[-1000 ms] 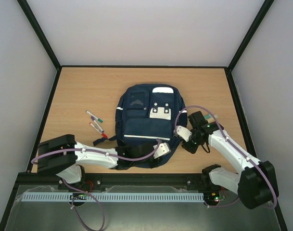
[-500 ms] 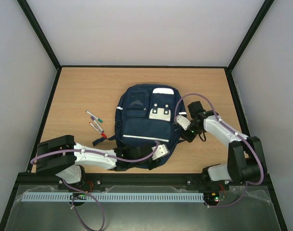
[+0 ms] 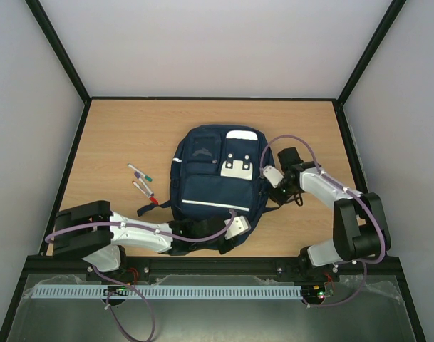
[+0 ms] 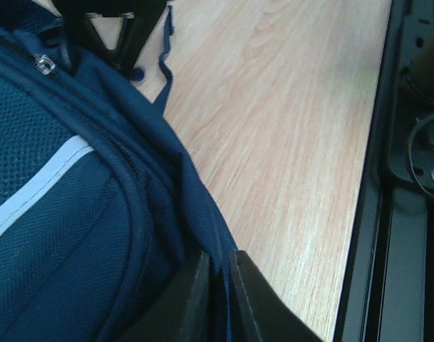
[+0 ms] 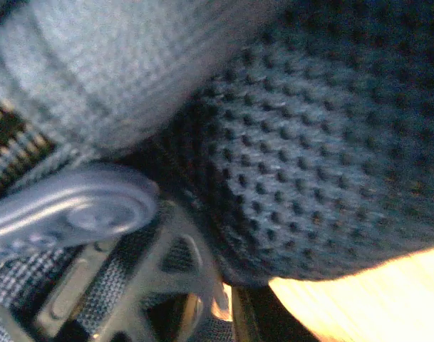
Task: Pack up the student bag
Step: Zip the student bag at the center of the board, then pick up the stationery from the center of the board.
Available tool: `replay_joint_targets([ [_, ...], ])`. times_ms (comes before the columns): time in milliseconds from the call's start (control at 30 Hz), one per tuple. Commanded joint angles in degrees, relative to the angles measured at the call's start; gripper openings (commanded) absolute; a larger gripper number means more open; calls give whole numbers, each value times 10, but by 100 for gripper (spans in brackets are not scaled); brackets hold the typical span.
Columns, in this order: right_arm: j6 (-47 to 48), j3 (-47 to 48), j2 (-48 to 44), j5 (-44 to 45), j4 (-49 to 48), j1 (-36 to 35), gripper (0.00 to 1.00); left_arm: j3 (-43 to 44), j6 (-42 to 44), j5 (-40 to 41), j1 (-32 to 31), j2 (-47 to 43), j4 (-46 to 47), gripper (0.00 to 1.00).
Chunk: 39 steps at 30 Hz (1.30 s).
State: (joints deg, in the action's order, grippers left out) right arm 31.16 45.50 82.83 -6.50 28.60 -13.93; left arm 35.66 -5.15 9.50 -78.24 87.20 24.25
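Navy backpack [image 3: 217, 182] lies flat mid-table [image 3: 117, 135], with wide wood behind it and at both sides. Pens [image 3: 143, 183] lie to its left, apart from it. Its near edge sits close to the front rail. Left arm stretched low along that rail, left gripper [image 4: 218, 263] pinched on the bottom seam. Right arm folded in, right gripper [image 3: 272, 187] against the backpack's right side by a zip pull [image 5: 67, 206] — cannot tell if it grips, view too close.

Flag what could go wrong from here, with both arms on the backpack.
1. Left gripper pinches only a thin seam fold of the student bag; a pull may slip it free.
2. Right gripper sits tight against the bag's side near a zipper pull; grip unverifiable, could snag.
3. Markers lie near the bag; dragging could sweep them.
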Motion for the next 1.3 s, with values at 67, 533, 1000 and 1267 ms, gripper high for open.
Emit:
replay_joint_targets([
  [67, -23, 9, -52, -9, -3, 6, 29, 20, -12, 0, -17, -6, -29, 26],
  [533, -81, 29, -280, -134, 92, 4, 64, 132, -28, 44, 48, -132, -268, 89],
  [1000, -57, 37, -217, -80, 42, -230, 68, 143, -83, -105, 396, -234, -362, 99],
  [1267, -30, 52, -119, 79, 6, -377, 76, 62, -70, -21, 418, -304, -333, 99],
])
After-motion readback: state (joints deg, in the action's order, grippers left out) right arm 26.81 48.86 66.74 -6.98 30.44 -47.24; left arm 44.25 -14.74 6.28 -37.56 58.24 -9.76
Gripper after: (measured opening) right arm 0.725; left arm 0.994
